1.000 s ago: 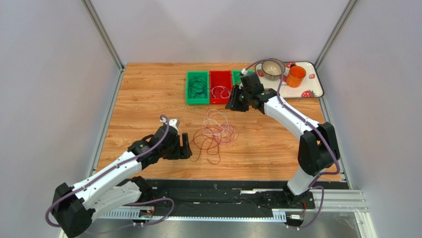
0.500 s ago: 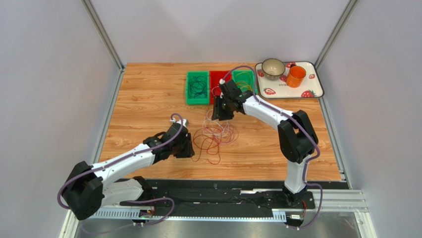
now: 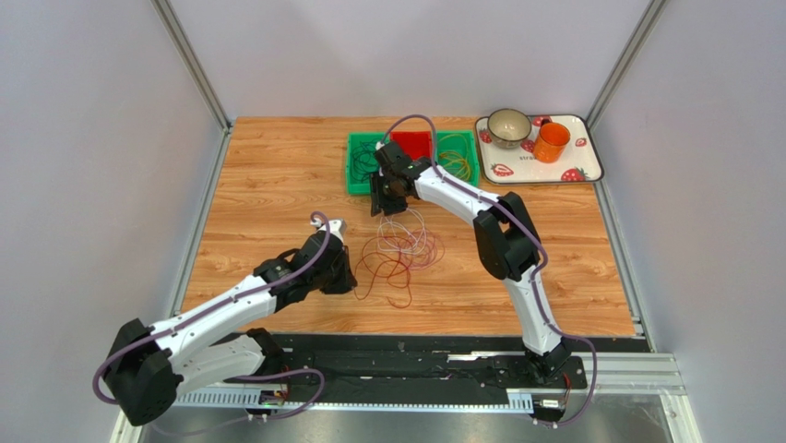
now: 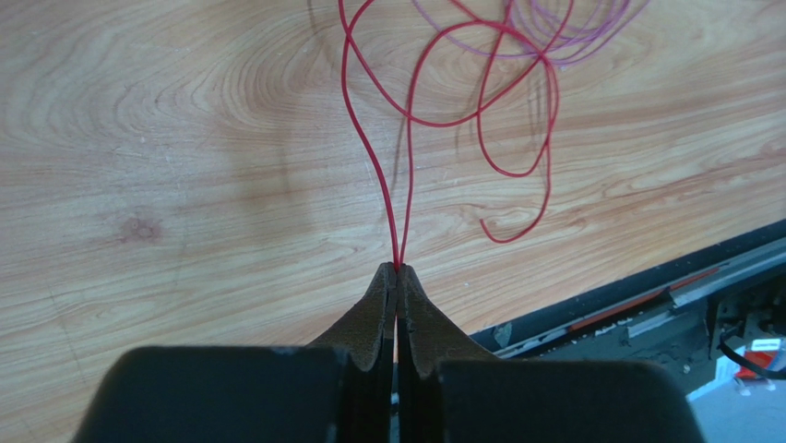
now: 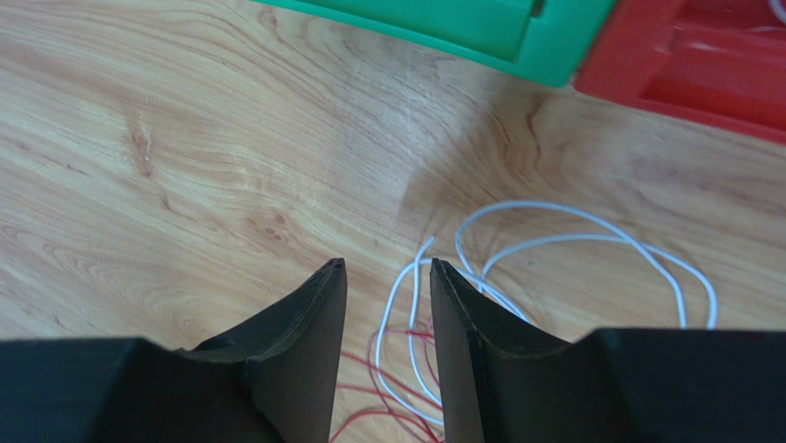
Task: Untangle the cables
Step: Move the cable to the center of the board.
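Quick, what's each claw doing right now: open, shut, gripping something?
Left claw: closed, pinching a red cable.
Right claw: open, holding nothing; a white cable lies just beyond its tips.

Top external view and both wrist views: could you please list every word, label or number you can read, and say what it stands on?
No text can be read in any view.
Strawberry tray: a faint line of dark print below the bowl, too small to read.
Wrist views: no lettering on the red cable or the table.
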You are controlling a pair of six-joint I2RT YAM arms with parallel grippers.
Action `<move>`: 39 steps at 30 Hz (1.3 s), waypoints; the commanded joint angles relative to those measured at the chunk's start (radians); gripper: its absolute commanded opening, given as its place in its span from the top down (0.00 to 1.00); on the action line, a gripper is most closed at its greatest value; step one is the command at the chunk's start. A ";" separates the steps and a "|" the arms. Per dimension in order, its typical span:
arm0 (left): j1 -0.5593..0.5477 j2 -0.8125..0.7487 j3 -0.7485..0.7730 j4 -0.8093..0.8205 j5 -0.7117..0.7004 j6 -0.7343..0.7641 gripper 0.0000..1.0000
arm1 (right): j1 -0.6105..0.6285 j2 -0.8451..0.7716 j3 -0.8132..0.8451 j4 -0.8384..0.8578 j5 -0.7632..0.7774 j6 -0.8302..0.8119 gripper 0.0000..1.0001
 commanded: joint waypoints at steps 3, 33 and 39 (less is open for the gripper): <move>-0.007 -0.157 0.040 -0.138 -0.037 0.001 1.00 | 0.008 0.098 0.128 -0.052 -0.001 -0.021 0.60; -0.007 -0.197 0.533 -0.418 -0.126 0.304 1.00 | -0.091 -0.440 -0.624 -0.029 0.206 -0.008 0.69; -0.007 -0.180 0.571 -0.436 -0.054 0.399 1.00 | -0.087 -0.595 -0.507 -0.037 0.018 -0.073 0.55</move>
